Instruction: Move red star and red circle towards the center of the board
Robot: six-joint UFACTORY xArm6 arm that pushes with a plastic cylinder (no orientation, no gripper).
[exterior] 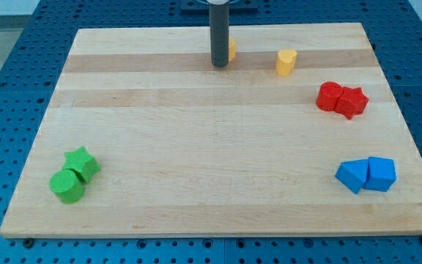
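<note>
The red circle (329, 96) and the red star (352, 102) lie touching each other at the view's right, in the upper half of the wooden board (196, 139). My tip (219, 64) stands near the view's top centre, far to the left of both red blocks. It is right next to a yellow block (231, 50) that the rod mostly hides.
A yellow heart-like block (286, 62) lies right of my tip. Two blue blocks (352, 175) (381, 174) sit together at the lower right. A green star (82, 163) and a green circle (67, 185) sit together at the lower left.
</note>
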